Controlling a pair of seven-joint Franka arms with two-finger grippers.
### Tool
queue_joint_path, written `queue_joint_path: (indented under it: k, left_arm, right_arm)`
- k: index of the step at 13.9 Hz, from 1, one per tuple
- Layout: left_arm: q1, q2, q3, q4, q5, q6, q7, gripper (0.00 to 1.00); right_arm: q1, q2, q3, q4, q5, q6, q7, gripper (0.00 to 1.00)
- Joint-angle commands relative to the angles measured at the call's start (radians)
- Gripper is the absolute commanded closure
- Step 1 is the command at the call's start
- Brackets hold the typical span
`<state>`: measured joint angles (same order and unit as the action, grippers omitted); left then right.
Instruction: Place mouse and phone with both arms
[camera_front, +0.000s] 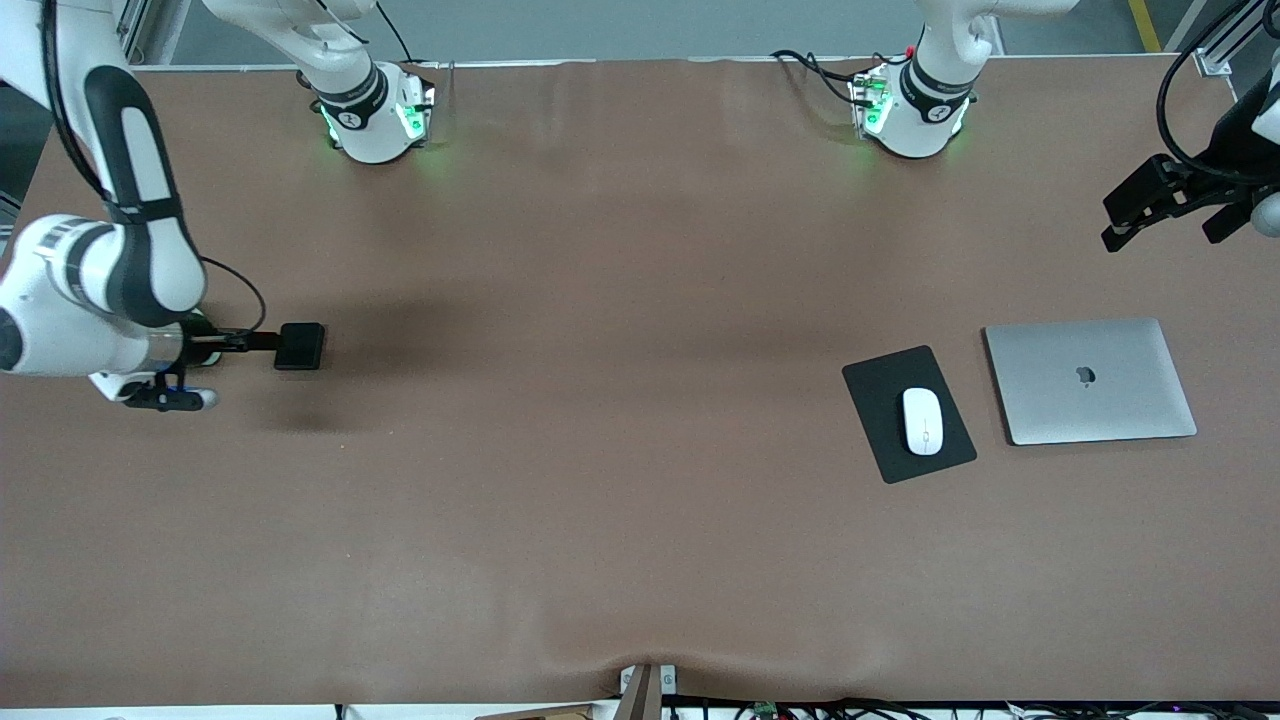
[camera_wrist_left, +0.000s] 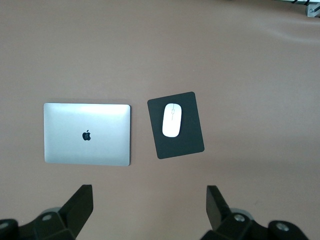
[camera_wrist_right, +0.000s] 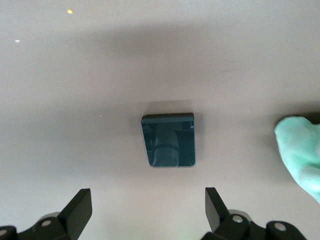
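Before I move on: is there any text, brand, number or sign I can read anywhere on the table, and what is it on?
No readable words or numbers anywhere.
Apple logo, a sign and not text: on the lid of the closed silver laptop, beside the mouse pad.
Mouse: only a thin grey line, no label.
Phone: plain dark face, nothing written.
Arm base marks: too small to read.

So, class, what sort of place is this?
Probably a robotics lab set up as a desk: a closed silver laptop, a white oval mouse on a black pad, and a brown-covered table.
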<state>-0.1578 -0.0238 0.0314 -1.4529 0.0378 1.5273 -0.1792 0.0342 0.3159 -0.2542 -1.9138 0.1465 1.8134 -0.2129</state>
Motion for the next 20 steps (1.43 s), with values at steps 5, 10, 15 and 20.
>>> queue_joint_path:
  k: [5,10,15,20]
  left_arm:
    - [-0.006,0.018,0.002,-0.001,-0.013,0.008,-0.006,0.00]
    - [-0.003,0.012,0.001,-0.004,-0.013,0.007,0.000,0.00]
    - [0.004,0.010,0.002,-0.001,-0.012,0.004,0.012,0.00]
    - [0.004,0.007,0.001,-0.003,-0.007,-0.005,0.012,0.00]
  right_arm:
    - [-0.020,-0.040,-0.010,0.202,-0.033,-0.258,-0.006,0.00]
    - [-0.002,-0.129,0.001,0.298,-0.031,-0.316,-0.002,0.00]
    - [0.000,-0.129,0.062,0.510,-0.036,-0.486,-0.003,0.00]
    - [-0.007,-0.179,0.059,0.585,-0.035,-0.565,0.032,0.00]
